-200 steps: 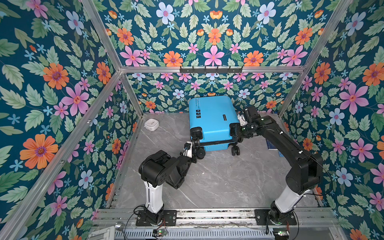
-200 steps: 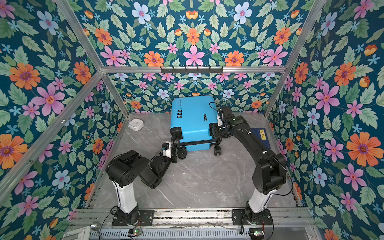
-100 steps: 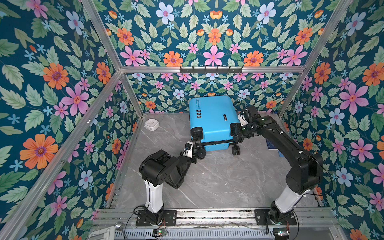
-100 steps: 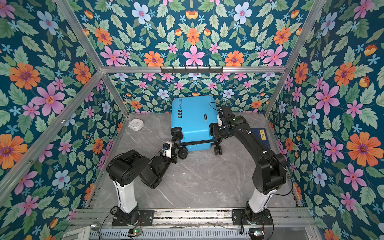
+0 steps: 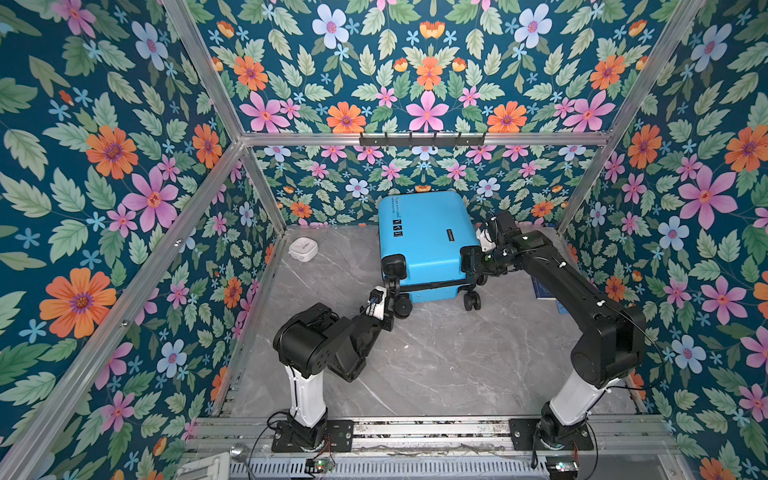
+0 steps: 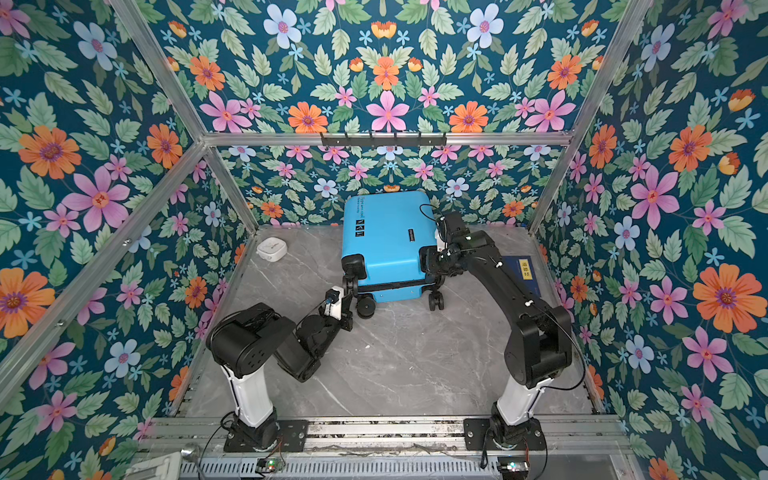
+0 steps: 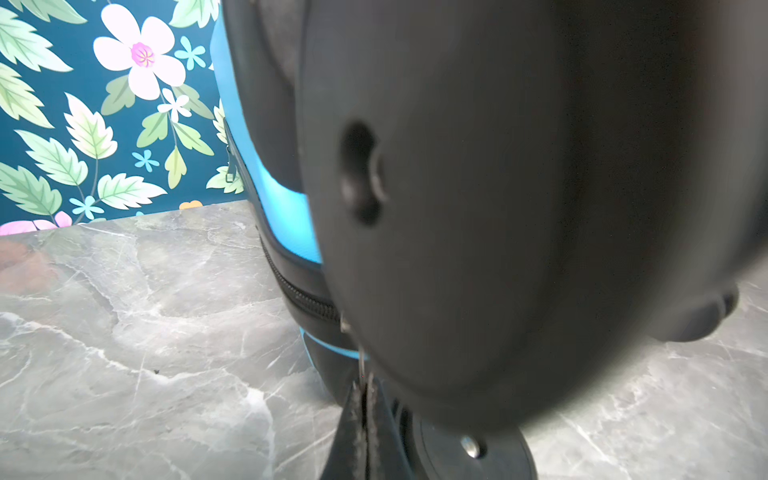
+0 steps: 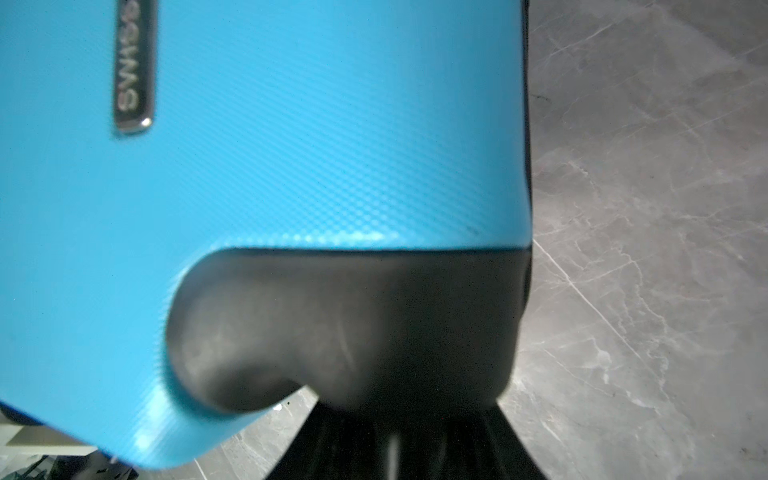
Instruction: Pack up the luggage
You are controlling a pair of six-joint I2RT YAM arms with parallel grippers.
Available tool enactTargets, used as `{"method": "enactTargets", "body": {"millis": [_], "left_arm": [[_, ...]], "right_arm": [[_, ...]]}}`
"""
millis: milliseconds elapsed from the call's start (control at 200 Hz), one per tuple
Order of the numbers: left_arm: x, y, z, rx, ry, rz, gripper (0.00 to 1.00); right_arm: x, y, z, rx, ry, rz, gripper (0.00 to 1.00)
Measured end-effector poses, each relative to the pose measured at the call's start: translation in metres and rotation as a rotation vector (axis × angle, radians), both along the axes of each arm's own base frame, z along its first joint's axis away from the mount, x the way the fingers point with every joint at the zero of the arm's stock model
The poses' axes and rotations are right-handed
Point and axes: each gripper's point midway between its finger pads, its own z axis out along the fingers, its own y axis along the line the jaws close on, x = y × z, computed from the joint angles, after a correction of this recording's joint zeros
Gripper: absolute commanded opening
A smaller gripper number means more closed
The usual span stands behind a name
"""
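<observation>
Left gripper (image 7: 365, 388): fingers (image 7: 353, 419) are pressing together, pinching a thin metal zipper pull (image 7: 362, 362) right at their tips. The luggage (image 5: 428, 245) is lying on the marble floor (image 5: 436, 365), with its zipper seam (image 7: 307, 301) running away just beyond those tips. A black caster (image 5: 402, 308) is sitting just beside them. Right gripper (image 5: 473, 262) is sitting at the luggage's other near corner cap (image 8: 353, 324), which is directly ahead of its fingers (image 8: 457, 449). Can't tell if they're clamping it. A dark-blue book (image 6: 521, 270) is lying off behind them.

lab booth: floral walls (image 5: 415, 83), aluminium frame (image 5: 291, 138)
</observation>
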Motion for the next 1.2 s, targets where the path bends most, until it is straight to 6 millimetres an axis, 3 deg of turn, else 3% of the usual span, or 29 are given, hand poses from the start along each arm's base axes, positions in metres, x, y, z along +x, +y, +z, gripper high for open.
{"method": "enactTargets", "body": {"millis": [695,735,820,1055,1070,1135,1200], "left_arm": [[-0.005,-0.017,0.000,0.034,0.002,0.060,0.00],[-0.009,-0.025,0.002,0.038,-0.006,0.017,0.00],[-0.023,-0.056,0.029,-0.014,-0.083,-0.128,0.00],[-0.032,-0.068,0.040,-0.042,-0.115,-0.204,0.00],[-0.033,-0.067,0.040,-0.044,-0.113,-0.204,0.04],[-0.034,-0.061,0.036,-0.052,-0.099,-0.188,0.37],[-0.036,-0.052,0.032,-0.046,-0.084,-0.163,0.51]], "right_arm": [[-0.002,0.000,-0.008,0.028,0.030,-0.036,0.10],[-0.002,0.002,-0.008,0.039,0.034,-0.034,0.10],[-0.006,0.012,-0.007,0.078,0.051,-0.024,0.10],[-0.007,0.019,-0.006,0.120,0.071,-0.024,0.09],[-0.007,0.019,-0.006,0.120,0.071,-0.024,0.09],[-0.007,0.020,-0.006,0.120,0.071,-0.024,0.09],[-0.007,0.019,-0.005,0.120,0.071,-0.024,0.09]]}}
